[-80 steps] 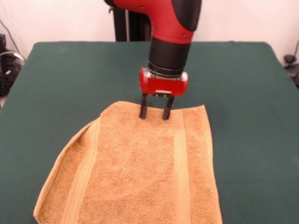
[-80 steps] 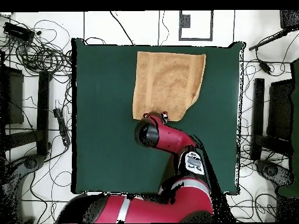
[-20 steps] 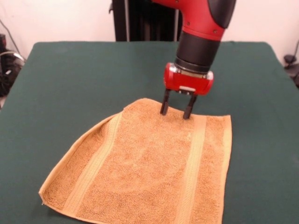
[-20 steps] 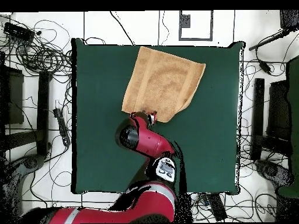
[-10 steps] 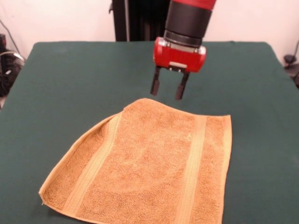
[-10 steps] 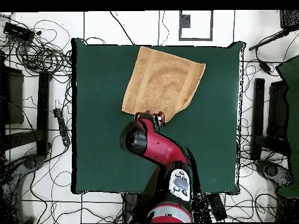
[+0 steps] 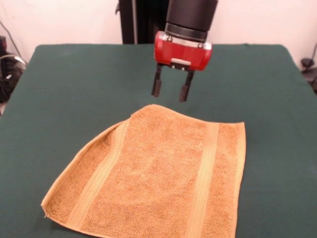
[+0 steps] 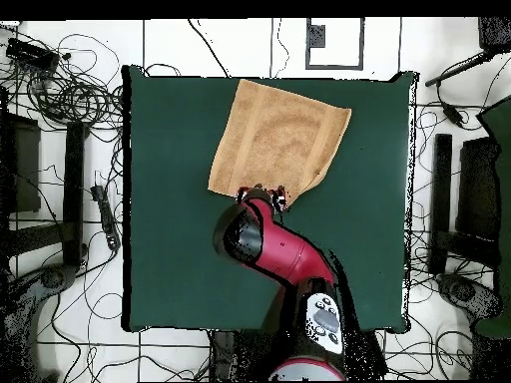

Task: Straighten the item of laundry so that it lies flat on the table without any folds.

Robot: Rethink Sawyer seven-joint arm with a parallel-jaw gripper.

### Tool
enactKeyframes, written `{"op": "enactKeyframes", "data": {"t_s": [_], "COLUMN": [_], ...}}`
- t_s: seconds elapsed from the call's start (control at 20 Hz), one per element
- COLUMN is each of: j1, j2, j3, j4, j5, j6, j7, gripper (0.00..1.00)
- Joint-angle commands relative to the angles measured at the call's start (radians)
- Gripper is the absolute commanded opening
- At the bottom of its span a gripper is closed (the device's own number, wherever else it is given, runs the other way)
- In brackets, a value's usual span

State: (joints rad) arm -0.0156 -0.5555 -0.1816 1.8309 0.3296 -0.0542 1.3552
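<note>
- Towel (image 7: 163, 173): golden-orange terry cloth, spread on the table's near half in the front view and running off the picture's bottom edge. Two paler ribbed bands run lengthwise, one near each long side.
- Towel, lay: mostly flat. In the front view the left far corner is turned in, so that side runs as a slanting doubled edge with a second layer showing beneath it; the right side and its far corner lie square.
- Towel, overhead view (image 8: 277, 143): sits skewed against the table's edges, its far corner close to the table edge opposite the robot's base.
- Table (image 7: 74, 84): dark green felt-like cover, far larger than the towel.
- Gripper (image 7: 171, 92): red body with two dark fingers (image 7: 157, 87) pointing down, spread apart, with nothing between them. It hangs above the table just beyond the towel's far edge, clear of the cloth.
- Gripper, overhead view (image 8: 265, 193): its tips show at the towel edge nearest the base.
- Arm (image 8: 279, 249): red and black, reaching up from the picture's bottom toward the towel.
- Cables (image 8: 60, 90): loose tangles on the floor around the table.
</note>
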Motion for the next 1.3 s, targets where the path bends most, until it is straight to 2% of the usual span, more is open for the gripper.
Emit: {"op": "enactKeyframes", "data": {"t_s": [0.05,0.45,0.85,1.3], "j1": [-0.036,-0.111,-0.124,-0.128], "j2": [0.023,0.115,0.184,0.191], "j3": [0.167,0.218,0.21,0.215], "j4": [0.083,0.069,0.034,0.023], "j5": [-0.048,-0.094,-0.104,-0.12], "j6": [0.09,0.03,0.008,-0.006], "j7": [0.191,0.193,0.208,0.214], "gripper": [1.0,1.0,1.0,1.0]}}
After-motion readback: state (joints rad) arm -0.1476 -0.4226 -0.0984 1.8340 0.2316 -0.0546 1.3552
